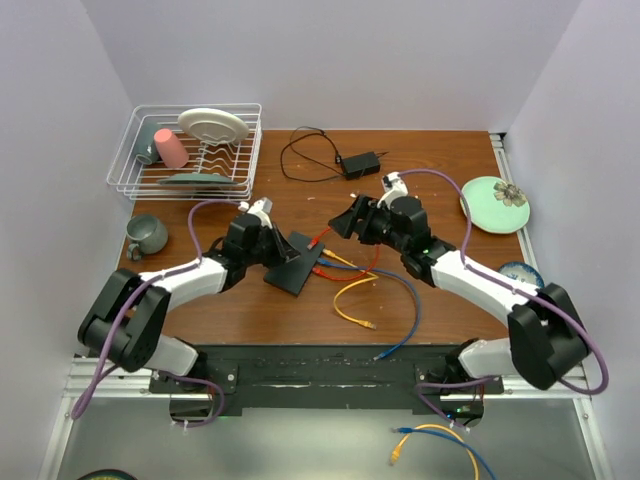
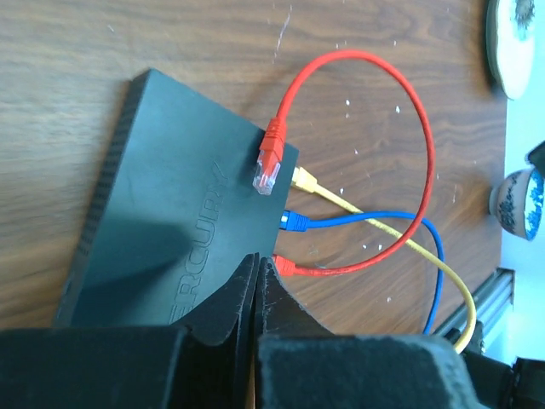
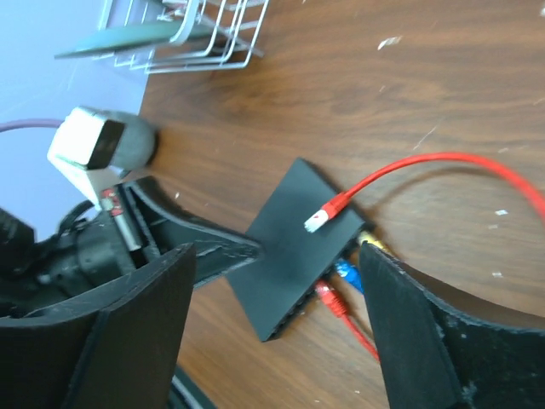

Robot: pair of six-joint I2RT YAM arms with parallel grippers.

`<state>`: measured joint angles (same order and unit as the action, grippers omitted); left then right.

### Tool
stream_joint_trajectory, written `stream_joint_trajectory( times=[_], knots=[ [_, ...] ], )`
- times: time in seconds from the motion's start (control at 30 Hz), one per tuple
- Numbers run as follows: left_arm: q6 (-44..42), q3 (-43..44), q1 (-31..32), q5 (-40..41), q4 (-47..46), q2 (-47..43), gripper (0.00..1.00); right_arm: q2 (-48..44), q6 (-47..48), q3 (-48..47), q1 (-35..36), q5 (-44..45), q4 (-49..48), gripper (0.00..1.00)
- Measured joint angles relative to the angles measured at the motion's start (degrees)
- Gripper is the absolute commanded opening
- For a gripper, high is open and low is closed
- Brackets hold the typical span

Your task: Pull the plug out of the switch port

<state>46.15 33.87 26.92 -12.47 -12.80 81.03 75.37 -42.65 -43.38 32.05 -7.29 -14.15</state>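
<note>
The flat black switch box (image 1: 295,272) (image 2: 170,213) (image 3: 294,247) lies mid-table. Along its port edge (image 2: 287,243) (image 3: 298,311) sit a yellow plug (image 2: 303,181), a blue plug (image 2: 294,221) and a red plug (image 2: 287,267) (image 3: 328,296). The red cable's other plug (image 2: 268,166) (image 3: 322,219) (image 1: 318,240) lies loose on the box top. My left gripper (image 1: 290,248) (image 2: 257,260) is shut with nothing between its fingers, tips hovering above the box top. My right gripper (image 1: 338,225) (image 3: 279,251) hovers open above the box, holding nothing.
Red, blue (image 1: 405,300) and yellow (image 1: 352,308) cables loop over the wood to the right of the box. A black adapter (image 1: 360,162) with thin cord lies at the back. A dish rack (image 1: 185,150) and mug (image 1: 147,233) stand left, a green plate (image 1: 495,205) right.
</note>
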Motion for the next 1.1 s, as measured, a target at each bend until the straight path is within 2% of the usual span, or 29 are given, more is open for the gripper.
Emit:
stream_joint_trajectory(
  times=[0.07, 0.2, 0.43, 0.57, 0.77, 0.8, 0.9, 0.93, 1.03, 1.1],
  knots=[
    [0.6, 0.0, 0.0, -1.3, -1.7, 2.0, 0.00, 2.1, -0.9, 0.0, 0.4, -1.4, -1.4, 0.72],
    [1.5, -1.6, 0.0, -2.6, -5.6, 3.3, 0.00, 3.8, -1.2, 0.0, 1.6, -2.5, -2.1, 0.73],
    [2.3, -3.0, 0.0, -1.7, -7.3, 0.5, 0.00, -0.8, 1.5, -1.6, 6.8, -1.7, -0.2, 0.71],
    [2.2, -0.4, 0.0, -1.6, -6.0, 1.6, 0.00, -1.0, 1.1, -3.0, 7.5, -1.7, -0.4, 0.64],
    [2.6, -2.0, -0.3, 2.6, -2.7, 0.1, 0.00, -1.8, -0.7, -0.9, 12.1, -1.2, -0.8, 0.40],
    [2.7, -2.6, -0.5, 4.0, -1.6, -1.0, 0.00, -1.8, -1.0, -0.4, 13.7, -1.0, -0.9, 0.33],
    [2.8, -2.9, -1.0, 8.3, 2.3, -4.8, 0.00, -1.5, -1.2, 0.4, 16.7, 0.4, -0.7, 0.22],
    [2.8, -2.9, -1.2, 9.7, 3.3, -5.8, 0.00, -1.2, -1.3, 0.4, 17.6, 1.0, -0.4, 0.12],
    [2.8, -2.3, -1.7, 14.8, 7.5, -8.3, 0.00, 0.8, -1.2, 0.3, 19.2, 3.3, 0.4, 0.00],
    [2.8, -2.2, -2.1, 17.3, 9.7, -8.8, 0.00, 3.0, -1.2, 0.0, 19.9, 4.9, 1.2, 0.00]
  ],
)
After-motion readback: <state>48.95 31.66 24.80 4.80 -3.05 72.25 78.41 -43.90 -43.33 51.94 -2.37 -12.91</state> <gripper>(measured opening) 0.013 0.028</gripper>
